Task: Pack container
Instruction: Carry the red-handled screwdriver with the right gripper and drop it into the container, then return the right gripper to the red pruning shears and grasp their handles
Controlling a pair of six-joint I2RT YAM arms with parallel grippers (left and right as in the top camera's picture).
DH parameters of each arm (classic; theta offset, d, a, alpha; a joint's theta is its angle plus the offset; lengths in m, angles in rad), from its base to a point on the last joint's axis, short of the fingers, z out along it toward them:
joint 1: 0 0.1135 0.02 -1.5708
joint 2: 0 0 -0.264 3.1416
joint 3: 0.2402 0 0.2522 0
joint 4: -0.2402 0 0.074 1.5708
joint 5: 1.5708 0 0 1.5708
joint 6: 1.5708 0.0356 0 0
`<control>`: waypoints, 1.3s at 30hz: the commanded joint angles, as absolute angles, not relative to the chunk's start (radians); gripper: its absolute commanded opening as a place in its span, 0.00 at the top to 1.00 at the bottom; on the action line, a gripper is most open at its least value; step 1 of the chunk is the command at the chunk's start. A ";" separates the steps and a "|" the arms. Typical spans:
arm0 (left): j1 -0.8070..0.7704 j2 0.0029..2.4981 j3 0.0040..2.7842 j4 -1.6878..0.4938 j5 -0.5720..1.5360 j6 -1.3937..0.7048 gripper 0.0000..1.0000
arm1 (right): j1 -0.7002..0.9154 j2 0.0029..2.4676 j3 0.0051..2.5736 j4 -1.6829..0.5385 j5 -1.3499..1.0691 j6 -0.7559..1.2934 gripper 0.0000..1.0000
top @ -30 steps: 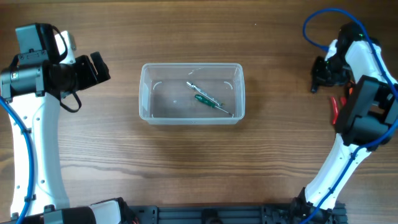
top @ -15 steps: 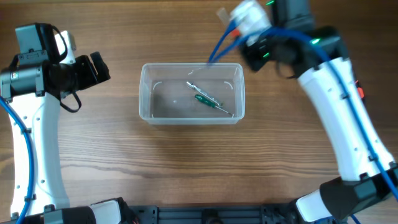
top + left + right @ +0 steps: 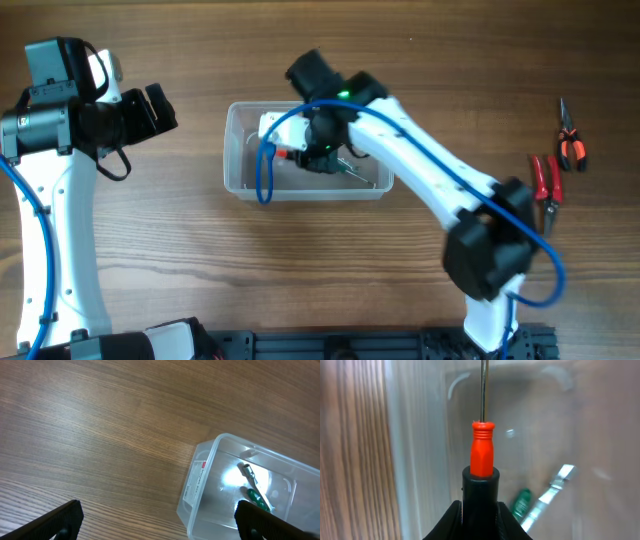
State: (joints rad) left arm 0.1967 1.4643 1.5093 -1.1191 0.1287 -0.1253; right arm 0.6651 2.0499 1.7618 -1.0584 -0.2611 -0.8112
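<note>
A clear, colourless plastic container [image 3: 245, 172], rectangular with rounded corners and a rim, sits near the middle of the wooden tabletop [image 3: 200, 270], with a white label [image 3: 196, 482] on one short wall. Inside lie a green-handled screwdriver [image 3: 256, 499] and a silvery tool [image 3: 247, 471]. The right hand [image 3: 479, 512] hangs over the container, clamped on the black grip of a red-handled screwdriver [image 3: 482, 455]. The left hand [image 3: 165, 112] hovers left of the container, fingers spread wide, holding nothing. Red pliers [image 3: 545, 180] and orange pliers [image 3: 570, 142] lie far right.
</note>
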 commanded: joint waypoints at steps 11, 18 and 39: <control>0.195 1.470 1.511 -1.121 0.137 -0.120 0.00 | 0.664 2.154 1.753 -1.032 -0.286 -0.827 0.51; 0.194 1.470 1.511 -1.127 0.137 -0.120 0.00 | 0.661 2.114 1.784 -1.018 -0.141 -0.685 0.53; 0.194 1.470 1.511 -1.115 0.137 -0.120 0.00 | -0.267 1.730 1.880 -1.356 -0.038 0.070 0.00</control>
